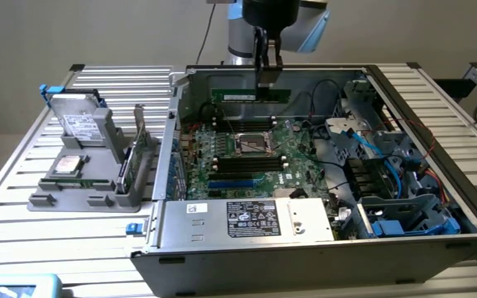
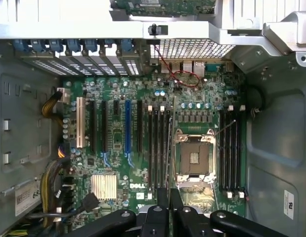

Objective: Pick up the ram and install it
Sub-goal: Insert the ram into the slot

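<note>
The ram (image 1: 240,95) is a narrow green stick held level above the open computer case, over its middle. My gripper (image 1: 269,85) is shut on the stick near its middle, a little to the exterior view's right, with the fingers (image 1: 259,56) pointing straight down. In the wrist view the ram (image 2: 170,143) appears edge-on as a thin line running out from my gripper (image 2: 169,196). It hangs over the bank of black memory slots (image 2: 157,148) beside the bare processor socket (image 2: 194,158), and a second bank (image 2: 232,148) lies on the socket's other side. The stick is clear of the board.
The motherboard (image 1: 247,155) lies inside the case (image 1: 305,261), with a power supply (image 1: 251,218) at the front and cables and drive cages (image 1: 387,180) on the exterior view's right. A grey fixture (image 1: 85,186) on that view's left holds a hard drive (image 1: 81,121), a processor chip (image 1: 67,165) and green cards.
</note>
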Action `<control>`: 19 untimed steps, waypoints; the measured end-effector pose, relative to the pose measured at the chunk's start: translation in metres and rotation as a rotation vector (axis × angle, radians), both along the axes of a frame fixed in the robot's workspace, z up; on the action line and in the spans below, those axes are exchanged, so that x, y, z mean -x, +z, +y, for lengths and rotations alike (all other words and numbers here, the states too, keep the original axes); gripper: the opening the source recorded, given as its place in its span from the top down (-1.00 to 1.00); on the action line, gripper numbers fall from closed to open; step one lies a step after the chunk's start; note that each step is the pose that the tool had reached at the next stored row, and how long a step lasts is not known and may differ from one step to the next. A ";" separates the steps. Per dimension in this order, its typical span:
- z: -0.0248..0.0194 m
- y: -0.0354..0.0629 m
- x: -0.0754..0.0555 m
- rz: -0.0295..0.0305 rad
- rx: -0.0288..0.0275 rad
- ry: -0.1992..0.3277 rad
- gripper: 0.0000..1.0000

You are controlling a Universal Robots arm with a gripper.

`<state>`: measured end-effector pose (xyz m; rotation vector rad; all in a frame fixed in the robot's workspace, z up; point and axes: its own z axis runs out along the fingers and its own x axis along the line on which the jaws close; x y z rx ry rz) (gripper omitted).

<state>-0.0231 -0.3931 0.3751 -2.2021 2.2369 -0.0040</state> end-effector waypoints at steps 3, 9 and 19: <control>0.0036 -0.0043 0.000 0.0000 0.0020 0.002 0.72; 0.0049 -0.0132 0.000 0.0000 0.0041 0.003 0.72; 0.0050 -0.0257 0.000 0.0000 0.0182 0.004 0.72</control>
